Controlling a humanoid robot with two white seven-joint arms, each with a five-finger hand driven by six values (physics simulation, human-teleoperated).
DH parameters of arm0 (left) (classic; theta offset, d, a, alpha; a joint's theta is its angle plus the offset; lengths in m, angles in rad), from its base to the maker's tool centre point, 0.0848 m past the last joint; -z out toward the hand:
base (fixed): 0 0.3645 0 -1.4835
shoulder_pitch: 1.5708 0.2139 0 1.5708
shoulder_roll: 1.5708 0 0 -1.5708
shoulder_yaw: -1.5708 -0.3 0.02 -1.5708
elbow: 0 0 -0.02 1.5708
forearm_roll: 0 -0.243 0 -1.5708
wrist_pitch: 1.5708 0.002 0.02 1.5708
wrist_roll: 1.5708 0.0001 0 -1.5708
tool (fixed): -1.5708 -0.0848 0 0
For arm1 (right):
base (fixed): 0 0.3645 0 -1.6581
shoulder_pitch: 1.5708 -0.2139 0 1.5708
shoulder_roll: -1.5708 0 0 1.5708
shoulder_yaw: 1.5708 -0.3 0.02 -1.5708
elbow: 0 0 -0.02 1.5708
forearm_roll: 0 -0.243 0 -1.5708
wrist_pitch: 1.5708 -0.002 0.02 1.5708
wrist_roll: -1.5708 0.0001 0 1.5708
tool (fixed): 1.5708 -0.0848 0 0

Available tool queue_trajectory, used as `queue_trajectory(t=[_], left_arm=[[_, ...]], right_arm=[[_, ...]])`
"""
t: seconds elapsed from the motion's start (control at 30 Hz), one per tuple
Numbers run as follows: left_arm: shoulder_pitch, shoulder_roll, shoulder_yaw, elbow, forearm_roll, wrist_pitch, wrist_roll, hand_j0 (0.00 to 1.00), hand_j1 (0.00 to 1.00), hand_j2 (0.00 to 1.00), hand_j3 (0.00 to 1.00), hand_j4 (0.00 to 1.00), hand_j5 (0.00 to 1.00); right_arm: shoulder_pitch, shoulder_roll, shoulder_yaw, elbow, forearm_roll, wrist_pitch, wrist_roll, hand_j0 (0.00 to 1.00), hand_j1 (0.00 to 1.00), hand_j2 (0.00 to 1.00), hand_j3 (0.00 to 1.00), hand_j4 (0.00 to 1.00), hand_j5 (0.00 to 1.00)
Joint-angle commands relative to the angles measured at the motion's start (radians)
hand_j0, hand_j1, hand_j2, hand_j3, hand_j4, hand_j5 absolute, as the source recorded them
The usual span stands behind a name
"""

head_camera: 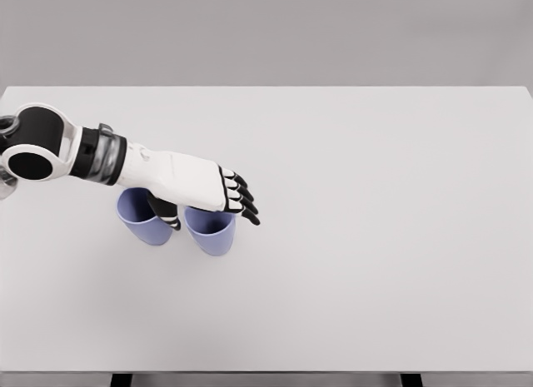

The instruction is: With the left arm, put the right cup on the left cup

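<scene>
1. Now, a big white table (375, 237) fills most of the head view, with a plain grey wall behind it.
2. Two light purple cups stand on the table, on its left side, close to each other.
3. The left cup (141, 225) stands with its open mouth up. The arm hides part of its rim.
4. The right cup (212, 233) stands just beside it, also mouth up. The hand covers the back of its rim.
5. I cannot tell if the two cups touch. A dark thumb hangs down in the thin space between them.
6. The left hand (200, 183) is white with black fingertips. Its arm comes in from the left edge of the picture.
7. The hand hangs over both cups, palm down.
8. Its four fingers (241, 195) lie straight and close together, pointing right and a bit toward the front, past the right cup's rim.
9. The fingers are not wrapped around a cup. The hand holds nothing.
10. The cups, the table and the arm have no words or labels that I can read.
</scene>
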Motion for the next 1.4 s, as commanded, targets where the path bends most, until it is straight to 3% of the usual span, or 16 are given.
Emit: queue_trajectory(t=[0.0,0.73,0.97,1.27,1.37], left_arm=[[0.000,-0.003,0.000,0.002,0.004,0.002,0.000,1.00,1.00,1.00,1.00,1.00,1.00],[0.015,-0.015,-0.017,0.028,-0.007,0.004,0.000,0.99,0.99,0.99,0.99,0.99,0.99],[0.015,-0.015,-0.017,0.027,-0.007,0.002,0.000,0.89,0.89,0.89,0.89,0.89,0.89],[0.018,-0.015,-0.017,0.027,-0.007,0.004,0.000,0.89,0.89,0.89,0.89,0.89,0.89],[0.018,-0.015,-0.017,0.027,-0.007,0.004,0.000,0.83,0.83,0.83,0.83,0.83,0.83]], right_arm=[[0.000,0.000,0.000,0.000,0.000,0.000,0.000,1.00,1.00,1.00,1.00,1.00,1.00],[0.000,0.000,0.000,0.000,0.000,0.000,0.000,1.00,1.00,1.00,1.00,1.00,1.00],[0.000,0.000,0.000,0.000,0.000,0.000,0.000,1.00,1.00,1.00,1.00,1.00,1.00],[0.000,0.000,0.000,0.000,0.000,0.000,0.000,1.00,1.00,1.00,1.00,1.00,1.00],[0.000,0.000,0.000,0.000,0.000,0.000,0.000,1.00,1.00,1.00,1.00,1.00,1.00]])
